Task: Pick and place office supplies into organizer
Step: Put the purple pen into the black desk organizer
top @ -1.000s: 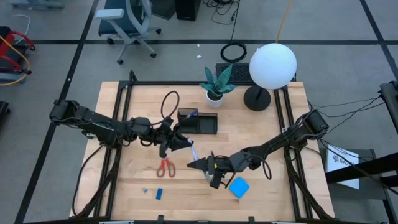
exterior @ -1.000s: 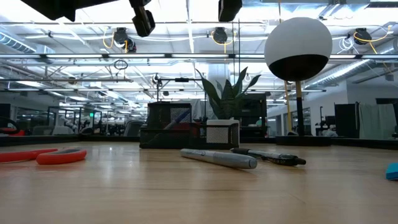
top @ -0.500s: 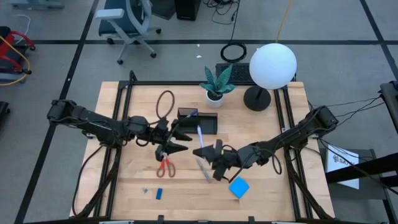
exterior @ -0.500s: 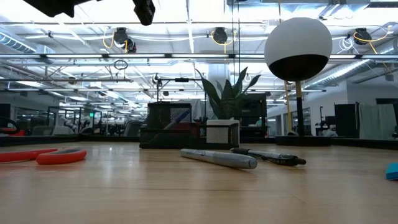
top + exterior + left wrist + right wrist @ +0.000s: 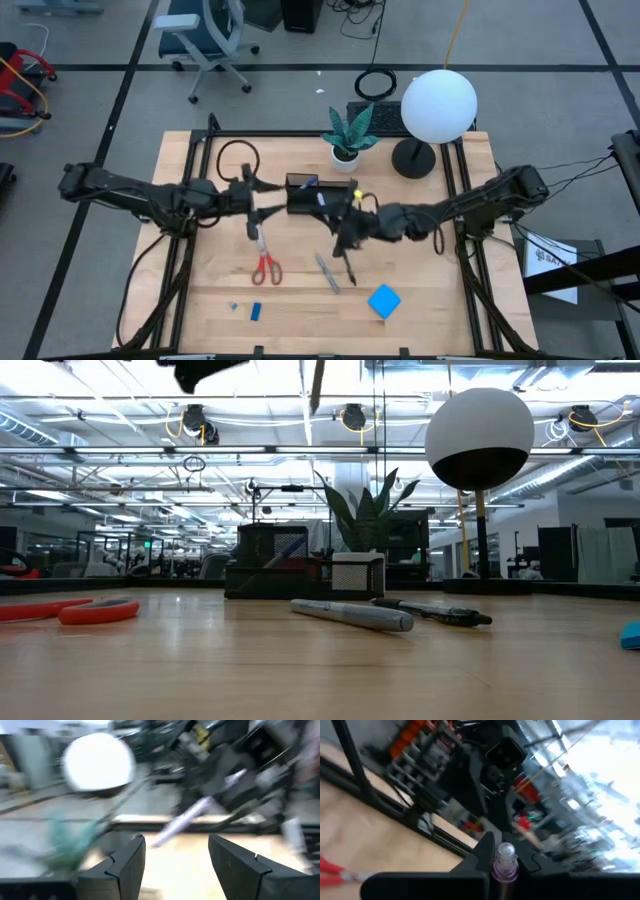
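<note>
Right gripper [image 5: 345, 217] pinches a pen [image 5: 503, 865] beside the organizer [image 5: 318, 197], its axis unclear. Left gripper [image 5: 175, 855] hangs spread, empty.

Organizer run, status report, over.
Right tool shut on a pen above the organizer. Left tool open, empty, beside it. Scissors on table.

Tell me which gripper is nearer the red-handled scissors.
Left. The left gripper hangs just behind the red-handled scissors; the right gripper, clamped on a pen, is off to their right.
</note>
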Tool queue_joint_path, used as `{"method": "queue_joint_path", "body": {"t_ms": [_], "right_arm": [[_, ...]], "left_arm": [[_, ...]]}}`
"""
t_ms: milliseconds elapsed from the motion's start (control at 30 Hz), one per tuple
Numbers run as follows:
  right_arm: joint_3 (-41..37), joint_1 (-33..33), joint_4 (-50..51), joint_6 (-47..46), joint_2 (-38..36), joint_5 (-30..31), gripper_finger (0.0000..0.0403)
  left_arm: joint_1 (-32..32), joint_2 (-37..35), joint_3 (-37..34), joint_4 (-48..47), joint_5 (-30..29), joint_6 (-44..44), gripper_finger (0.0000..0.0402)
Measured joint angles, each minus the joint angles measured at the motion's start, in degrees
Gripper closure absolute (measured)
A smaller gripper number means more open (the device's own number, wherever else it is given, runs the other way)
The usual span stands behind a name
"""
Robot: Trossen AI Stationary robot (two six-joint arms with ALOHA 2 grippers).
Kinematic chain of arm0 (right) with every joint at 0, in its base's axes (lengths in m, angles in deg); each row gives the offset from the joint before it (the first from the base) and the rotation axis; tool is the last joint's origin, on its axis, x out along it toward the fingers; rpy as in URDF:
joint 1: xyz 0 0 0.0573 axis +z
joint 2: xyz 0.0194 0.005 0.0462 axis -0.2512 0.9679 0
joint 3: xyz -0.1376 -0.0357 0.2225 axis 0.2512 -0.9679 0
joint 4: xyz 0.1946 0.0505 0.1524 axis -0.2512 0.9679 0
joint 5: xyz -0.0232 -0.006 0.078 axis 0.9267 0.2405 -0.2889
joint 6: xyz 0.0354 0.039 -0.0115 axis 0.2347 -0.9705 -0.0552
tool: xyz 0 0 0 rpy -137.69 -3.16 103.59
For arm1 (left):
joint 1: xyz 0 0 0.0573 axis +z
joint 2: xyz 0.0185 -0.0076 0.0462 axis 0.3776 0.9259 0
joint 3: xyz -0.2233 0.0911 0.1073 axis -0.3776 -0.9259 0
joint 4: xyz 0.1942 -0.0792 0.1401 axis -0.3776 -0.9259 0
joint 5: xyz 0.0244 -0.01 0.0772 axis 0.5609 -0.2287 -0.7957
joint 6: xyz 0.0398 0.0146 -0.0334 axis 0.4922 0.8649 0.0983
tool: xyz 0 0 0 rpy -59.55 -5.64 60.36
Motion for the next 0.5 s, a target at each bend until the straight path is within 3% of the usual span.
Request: {"method": "queue_joint_path", "body": {"t_ms": [67,233,400,500], "right_arm": [[0.0,-2.8,1.5,-6.0,0.0,-6.1,0.0388],[-1.4,-10.9,3.3,-19.7,0.0,-17.5,0.0388],[-9.7,-16.8,-9.1,-25.1,0.0,-26.0,0.0388],[-14.8,-19.8,-17.8,-27.3,0.1,-27.1,0.0388]], "left_arm": [[0.0,-1.4,0.0,-3.1,-3.2,1.1,0.0176],[-0.3,-2.1,0.0,-5.3,-3.6,3.1,0.0176],[-0.4,-2.0,0.0,-5.0,-3.6,3.4,0.0176],[-0.6,-2.0,0.0,-5.4,-3.4,2.9,0.0176]]}}
